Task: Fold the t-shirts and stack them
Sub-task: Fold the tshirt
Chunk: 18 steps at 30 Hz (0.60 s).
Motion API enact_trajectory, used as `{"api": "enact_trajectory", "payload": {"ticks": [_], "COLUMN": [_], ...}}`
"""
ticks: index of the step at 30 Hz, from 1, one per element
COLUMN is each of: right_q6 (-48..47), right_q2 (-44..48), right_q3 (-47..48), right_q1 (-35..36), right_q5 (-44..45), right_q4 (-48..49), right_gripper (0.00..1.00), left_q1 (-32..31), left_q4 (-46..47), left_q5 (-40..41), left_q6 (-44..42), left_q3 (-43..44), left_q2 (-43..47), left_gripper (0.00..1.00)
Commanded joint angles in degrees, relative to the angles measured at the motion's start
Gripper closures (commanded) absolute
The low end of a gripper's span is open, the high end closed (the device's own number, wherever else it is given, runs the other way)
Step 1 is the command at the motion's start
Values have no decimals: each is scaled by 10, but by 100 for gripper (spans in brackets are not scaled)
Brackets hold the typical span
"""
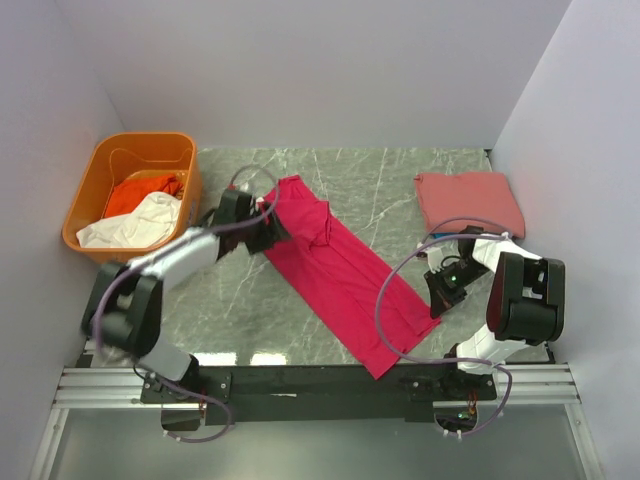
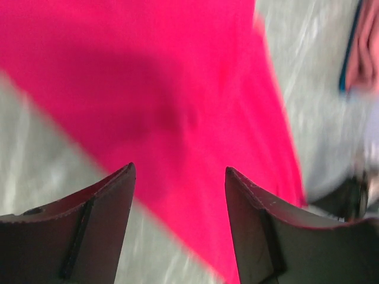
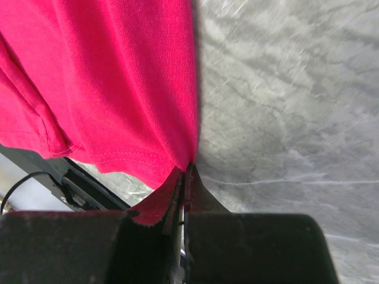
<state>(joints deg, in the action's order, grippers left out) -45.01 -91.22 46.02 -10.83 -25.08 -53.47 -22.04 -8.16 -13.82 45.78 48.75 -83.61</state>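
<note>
A large crimson-pink t-shirt [image 1: 335,265] lies in a long diagonal band across the marble table [image 1: 380,185], its near end reaching the front edge. My left gripper [image 1: 272,232] hovers open over the shirt's far left edge; the left wrist view shows crimson cloth [image 2: 154,89] below the spread fingers, nothing between them [image 2: 179,170]. My right gripper [image 1: 432,303] is shut on the shirt's right hem, and the right wrist view shows the cloth [image 3: 118,77] pinched at the fingertips [image 3: 188,168]. A folded salmon-pink t-shirt [image 1: 470,200] rests at the back right.
An orange plastic tub [image 1: 85,205] stands at the back left, holding an orange t-shirt [image 1: 140,192] and a white one [image 1: 135,225]. White walls close in the table on three sides. The arms' bases and rail run along the near edge.
</note>
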Motion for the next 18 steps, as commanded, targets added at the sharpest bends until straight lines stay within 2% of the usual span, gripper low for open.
{"api": "enact_trajectory", "payload": {"ticks": [1,2,3,5,6,8,9,11,14,17,18], "right_q6": [-37,-39,-39,-40,-41,-43,-43,-44,-44,-45,-44], "right_q2": [-13,-15,-15,-16,-16,-16,-15,-19,-27,-39,-41], "right_q3": [-21,-20,-19,-15,-14,-10,-8,-4,3,7,8], "right_q1": [-9,-12,-13,-16,-16,-17,-17,-17,-17,-17,-17], "right_q5": [45,44,41,37,34,26,24,18,9,3,2], "right_q4": [18,18,18,17,16,13,12,11,10,10,11], "right_gripper": [100,100,100,100,100,100,100,100,100,100,100], "left_q1": [18,19,20,20,22,24,24,26,24,24,24], "left_q4": [-21,-35,-65,-104,-121,-160,-167,-198,-224,-217,-216], "left_q5": [75,82,82,81,85,81,80,75,85,107,114], "left_q6": [-33,-56,-69,-106,-109,-115,-113,-102,-75,-46,-39], "left_q3": [166,249,293,386,474,583,613,698,773,786,787], "left_q2": [-115,-144,-206,-273,-337,-395,-445,-490,-559,-588,-596], "left_gripper": [33,34,37,46,48,50,50,48,47,44,40]}}
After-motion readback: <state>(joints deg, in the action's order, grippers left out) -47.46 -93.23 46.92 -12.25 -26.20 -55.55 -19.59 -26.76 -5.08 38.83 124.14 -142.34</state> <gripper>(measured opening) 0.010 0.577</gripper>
